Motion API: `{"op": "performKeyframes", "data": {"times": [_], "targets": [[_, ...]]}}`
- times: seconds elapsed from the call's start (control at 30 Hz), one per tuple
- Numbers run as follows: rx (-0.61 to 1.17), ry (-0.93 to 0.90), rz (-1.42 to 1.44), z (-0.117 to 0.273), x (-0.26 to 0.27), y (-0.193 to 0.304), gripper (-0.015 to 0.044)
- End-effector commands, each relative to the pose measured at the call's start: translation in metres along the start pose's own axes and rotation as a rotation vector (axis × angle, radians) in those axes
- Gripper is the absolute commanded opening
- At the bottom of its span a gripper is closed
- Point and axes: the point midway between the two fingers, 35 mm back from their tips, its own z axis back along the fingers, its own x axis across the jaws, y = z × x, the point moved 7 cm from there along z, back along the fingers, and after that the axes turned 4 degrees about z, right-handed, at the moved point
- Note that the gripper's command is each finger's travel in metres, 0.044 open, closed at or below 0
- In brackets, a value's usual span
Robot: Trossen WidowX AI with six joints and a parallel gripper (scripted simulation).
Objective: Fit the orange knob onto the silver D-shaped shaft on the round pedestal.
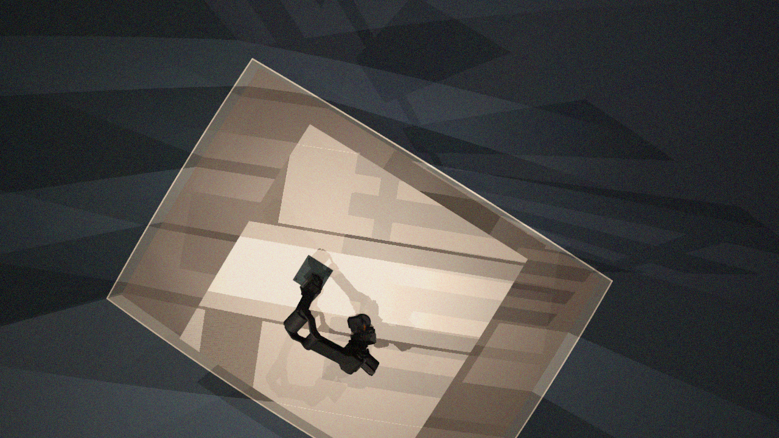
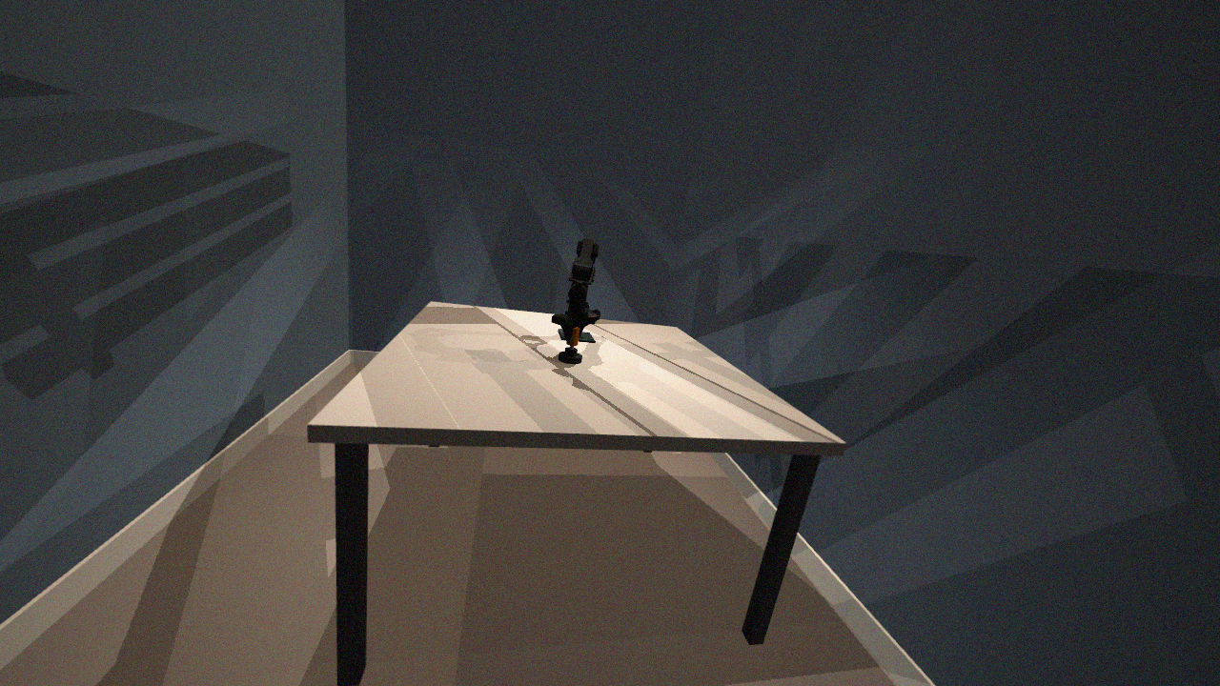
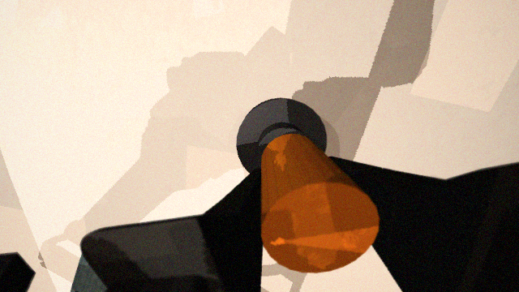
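Note:
The orange knob (image 2: 574, 337) (image 3: 320, 227) is upright between the fingers of my gripper (image 1: 362, 328) (image 2: 575, 331) (image 3: 293, 169), which is shut on it. In the top view only a speck of orange shows among the dark fingers. The dark round pedestal (image 2: 569, 358) (image 3: 263, 122) stands on the table under the knob. In the wrist view the knob's lower end overlaps the pedestal's raised centre. The silver shaft and the knob's hole are hidden. I cannot tell whether the flats line up, whether the shaft is in the hole, or how much gap is left beneath the knob.
The arm's base plate (image 1: 322, 267) (image 2: 588, 338) (image 3: 86, 273) is on the table (image 1: 436, 305) (image 2: 477, 400), behind the pedestal in the exterior view. The arm bends out from the base to the pedestal. Hard-edged shadows cross the table top.

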Motion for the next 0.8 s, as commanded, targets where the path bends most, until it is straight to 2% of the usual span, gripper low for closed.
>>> {"op": "performKeyframes", "data": {"times": [0.0, 0.77], "targets": [[-0.005, 0.006, -0.004, 0.0022, 0.0026, 0.0014, 0.0], [-0.005, 0.006, 0.009, -0.0029, 0.0021, 0.0012, 0.0]]}}
